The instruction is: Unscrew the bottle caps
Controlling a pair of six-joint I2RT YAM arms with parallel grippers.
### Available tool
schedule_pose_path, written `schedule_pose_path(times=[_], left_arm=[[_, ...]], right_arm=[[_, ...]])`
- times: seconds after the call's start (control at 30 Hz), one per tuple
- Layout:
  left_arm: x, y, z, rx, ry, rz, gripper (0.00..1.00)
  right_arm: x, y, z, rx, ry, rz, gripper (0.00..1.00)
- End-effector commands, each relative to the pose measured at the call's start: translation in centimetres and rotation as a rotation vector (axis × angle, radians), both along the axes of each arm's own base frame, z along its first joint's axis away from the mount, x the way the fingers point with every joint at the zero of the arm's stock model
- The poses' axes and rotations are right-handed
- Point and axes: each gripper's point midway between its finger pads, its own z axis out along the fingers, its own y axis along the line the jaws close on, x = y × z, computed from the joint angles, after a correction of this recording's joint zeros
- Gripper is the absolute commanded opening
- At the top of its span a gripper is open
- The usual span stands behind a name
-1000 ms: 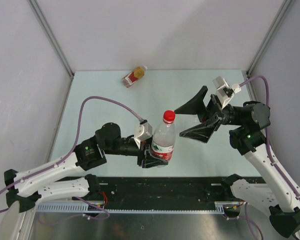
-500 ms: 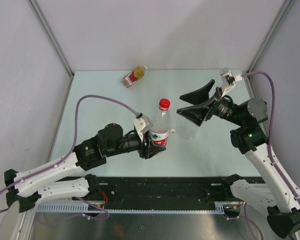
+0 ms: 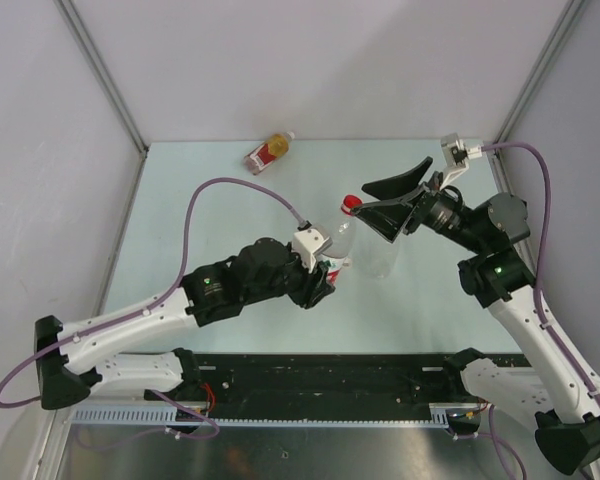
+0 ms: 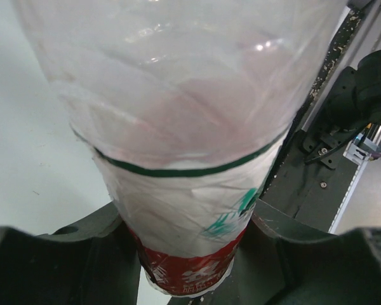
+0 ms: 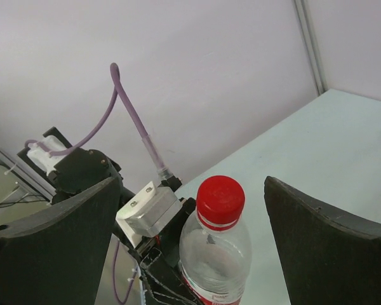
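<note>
My left gripper [image 3: 316, 280] is shut on the clear bottle with the red-white label [image 3: 332, 252] and holds it tilted toward the right arm. The left wrist view shows its fingers [image 4: 63, 254] pressed on both sides of the labelled body [image 4: 187, 241]. The bottle's red cap [image 3: 352, 204] is on and sits between the spread fingers of my open right gripper [image 3: 388, 200]; in the right wrist view the cap [image 5: 220, 198] is apart from both fingers [image 5: 330, 248]. A clear unlabelled bottle [image 3: 382, 258] stands just behind. The short amber bottle [image 3: 268, 152] lies at the far edge.
The pale green table [image 3: 200, 200] is bounded by grey walls with metal posts at the far corners [image 3: 140, 140]. A black rail [image 3: 330, 375] runs along the near edge by the arm bases. Purple cables [image 3: 230, 190] loop above both arms.
My left arm has carried the labelled bottle down and toward the far side and tilted it, bringing the red cap between the right gripper's fingers. The right gripper has moved toward the far side and turned.
</note>
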Motion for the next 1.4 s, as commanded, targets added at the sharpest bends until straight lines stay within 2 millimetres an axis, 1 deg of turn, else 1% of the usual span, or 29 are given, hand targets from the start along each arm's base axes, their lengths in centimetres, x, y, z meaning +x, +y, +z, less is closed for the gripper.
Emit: schedule_pose_path(times=[0.0, 0.27, 0.4, 0.5, 0.6, 0.67, 0.8, 0.87, 0.93, 1.03, 1.17, 1.37], left_arm=[[0.8, -0.5, 1.8, -0.025, -0.013, 0.044, 0.0], [1.0, -0.7, 1.5, -0.008, -0.007, 0.045, 0.0], [1.0, -0.7, 1.4, -0.002, -0.005, 0.047, 0.0], [1.0, -0.7, 1.4, -0.001, -0.005, 0.048, 0.0], [1.0, -0.8, 1.4, 0.0, -0.004, 0.045, 0.0], [1.0, -0.8, 1.3, 0.002, -0.003, 0.041, 0.0], [0.9, -0.9, 1.2, 0.004, -0.002, 0.039, 0.0], [0.9, -0.9, 1.2, 0.005, -0.003, 0.036, 0.0], [0.9, -0.9, 1.2, 0.005, -0.003, 0.035, 0.0], [0.7, -0.8, 1.3, 0.003, -0.003, 0.026, 0.0], [-0.1, -1.1, 1.7, -0.015, -0.004, -0.028, 0.0], [-3.2, -2.2, 3.3, -0.095, -0.004, -0.228, 0.0]], right_arm=[[0.9, 0.2, -0.4, -0.016, 0.0, -0.044, 0.99], [2.0, 0.4, -2.0, -0.062, 0.025, -0.097, 0.96], [2.3, 0.6, -2.4, -0.074, 0.034, -0.103, 0.91], [2.4, 0.8, -2.8, -0.085, 0.039, -0.101, 0.84], [2.6, 1.0, -3.3, -0.098, 0.046, -0.103, 0.74], [2.7, 1.0, -3.5, -0.103, 0.053, -0.103, 0.65], [2.8, 1.2, -3.6, -0.102, 0.057, -0.093, 0.4], [2.7, 1.3, -3.5, -0.1, 0.054, -0.087, 0.31], [2.3, 1.4, -3.3, -0.099, 0.04, -0.069, 0.23], [1.3, 1.6, -2.8, -0.097, 0.007, -0.021, 0.14], [-0.3, 2.0, -2.0, -0.091, -0.053, 0.065, 0.09], [-3.0, 2.7, -1.0, -0.076, -0.127, 0.223, 0.06]])
